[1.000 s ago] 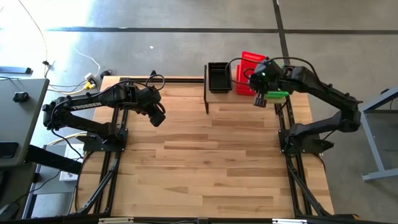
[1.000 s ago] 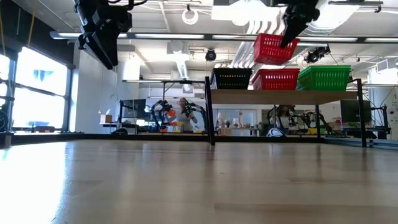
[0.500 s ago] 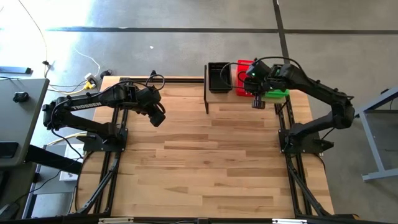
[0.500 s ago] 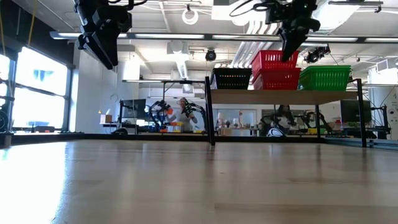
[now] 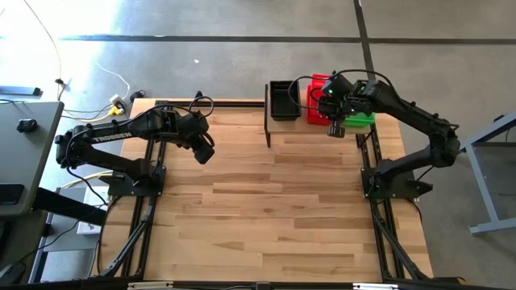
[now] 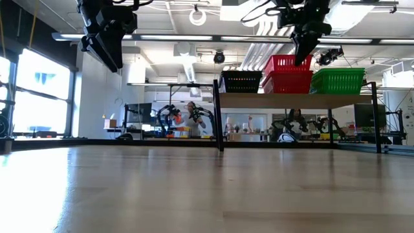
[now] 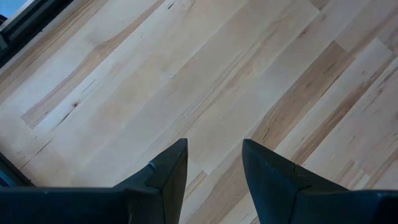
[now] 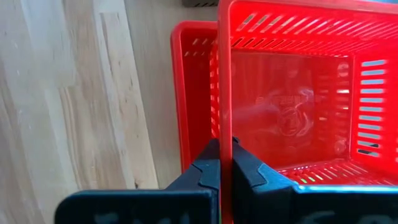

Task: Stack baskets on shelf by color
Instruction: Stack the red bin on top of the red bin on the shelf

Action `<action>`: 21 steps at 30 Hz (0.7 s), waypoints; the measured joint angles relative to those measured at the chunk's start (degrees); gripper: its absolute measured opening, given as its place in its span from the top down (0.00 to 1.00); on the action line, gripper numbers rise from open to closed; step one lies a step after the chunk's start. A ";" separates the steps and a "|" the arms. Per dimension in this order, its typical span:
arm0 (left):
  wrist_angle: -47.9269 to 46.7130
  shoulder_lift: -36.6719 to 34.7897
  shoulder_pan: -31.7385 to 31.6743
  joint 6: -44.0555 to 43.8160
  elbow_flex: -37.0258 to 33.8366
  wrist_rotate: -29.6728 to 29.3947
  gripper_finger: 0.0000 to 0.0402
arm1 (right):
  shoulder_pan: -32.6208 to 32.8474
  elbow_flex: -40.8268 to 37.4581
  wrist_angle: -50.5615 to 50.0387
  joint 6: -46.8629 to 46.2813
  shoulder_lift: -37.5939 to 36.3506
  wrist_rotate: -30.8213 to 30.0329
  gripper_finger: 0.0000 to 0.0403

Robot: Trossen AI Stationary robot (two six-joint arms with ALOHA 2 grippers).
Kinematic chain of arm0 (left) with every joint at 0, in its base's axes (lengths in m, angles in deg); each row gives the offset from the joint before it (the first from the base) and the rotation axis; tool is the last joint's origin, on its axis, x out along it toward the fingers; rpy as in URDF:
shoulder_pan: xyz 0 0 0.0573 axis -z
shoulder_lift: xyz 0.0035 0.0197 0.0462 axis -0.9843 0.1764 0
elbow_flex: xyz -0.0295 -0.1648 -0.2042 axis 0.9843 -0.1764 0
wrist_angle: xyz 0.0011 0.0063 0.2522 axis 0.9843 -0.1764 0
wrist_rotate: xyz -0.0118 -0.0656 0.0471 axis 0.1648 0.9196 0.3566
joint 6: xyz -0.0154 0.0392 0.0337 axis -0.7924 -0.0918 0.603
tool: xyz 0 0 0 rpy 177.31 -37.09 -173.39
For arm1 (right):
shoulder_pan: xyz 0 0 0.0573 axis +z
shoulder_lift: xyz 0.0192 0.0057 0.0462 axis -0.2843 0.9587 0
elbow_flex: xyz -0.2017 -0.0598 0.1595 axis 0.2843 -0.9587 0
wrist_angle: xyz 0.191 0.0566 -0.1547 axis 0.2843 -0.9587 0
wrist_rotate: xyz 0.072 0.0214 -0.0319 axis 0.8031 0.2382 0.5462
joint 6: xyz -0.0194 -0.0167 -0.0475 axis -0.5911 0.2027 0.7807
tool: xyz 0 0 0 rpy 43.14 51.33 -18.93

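The shelf (image 6: 291, 100) stands at the table's far edge and carries black baskets (image 6: 240, 81), a red stack (image 6: 286, 84) and green baskets (image 6: 336, 81), each resting by its bottom. My right gripper (image 5: 332, 121) is shut on a red basket (image 8: 292, 93) that sits over the red stack's rim (image 8: 186, 93). My left gripper (image 7: 214, 146) is open and hovers high over the table's left part (image 5: 205, 151), touching nothing. My right gripper pinches the held red basket's near wall at its rim (image 8: 224, 124), with one finger inside the basket and one outside. The fingers come from above, pointing down. The basket stays nearly upright with its bottom (image 6: 288, 72) down in the red basket below; whether it rests there I cannot tell.
The black baskets (image 5: 284, 101) stand left of the red stack and the green baskets (image 5: 360, 119) stand right of it, both close by. The shelf's black posts (image 6: 217, 116) rise from the table. Wide bare wood (image 5: 266, 209) lies near of the shelf.
My right gripper has come down and a little toward the far edge, still shut on the red basket. The basket was lifted clear and tilted above the shelf; it now sits level and low on the red stack.
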 joint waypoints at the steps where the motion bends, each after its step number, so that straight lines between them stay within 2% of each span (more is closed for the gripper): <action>1: -0.01 0.00 0.00 0.00 0.02 0.00 0.65 | -0.05 0.00 0.00 0.22 0.02 0.02 1.00; 7: 0.00 0.00 0.00 0.00 0.02 0.05 0.65 | -0.03 0.00 0.20 0.64 0.01 0.05 0.99; 16: -0.02 0.00 0.00 0.00 0.01 0.13 0.65 | -0.01 0.03 0.60 0.31 0.00 -0.67 0.82; 21: -0.01 0.00 0.00 0.00 0.00 0.13 0.65 | -0.01 2.20 0.61 0.16 0.00 -0.16 0.78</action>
